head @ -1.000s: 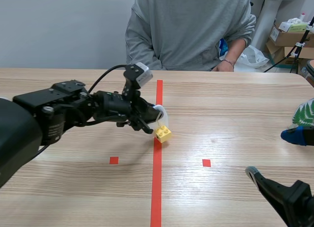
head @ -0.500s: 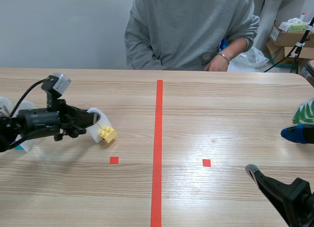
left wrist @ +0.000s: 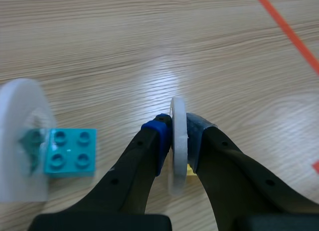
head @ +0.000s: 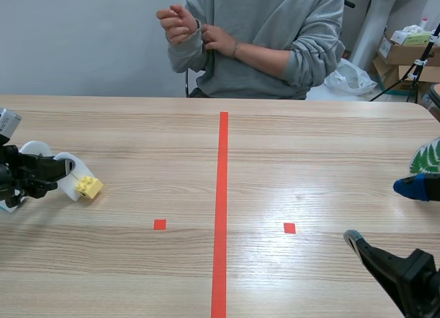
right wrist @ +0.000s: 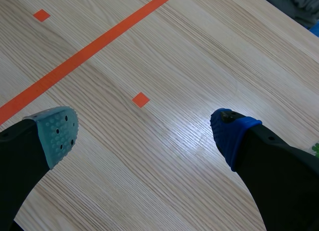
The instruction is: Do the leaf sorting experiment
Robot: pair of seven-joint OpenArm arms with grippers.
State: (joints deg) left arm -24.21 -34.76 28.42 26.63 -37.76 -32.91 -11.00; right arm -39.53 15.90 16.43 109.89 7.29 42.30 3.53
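My left gripper is shut on the rim of a white disc that stands edge-on between its pads, with a yellow brick fixed at its foot. In the scene view this piece rests at the table's far left. Beside it stands a second white disc on a teal brick. My right gripper hovers open over bare wood near a small orange-red square, with nothing between its fingers.
A green fern-leaf disc stands at the right table edge. A person in grey sits across the table with both hands raised. My right arm lies low at the front right.
My left arm has drawn back from the red centre line to the table's far left, carrying the disc with the yellow brick. The person has lifted both hands off the table.
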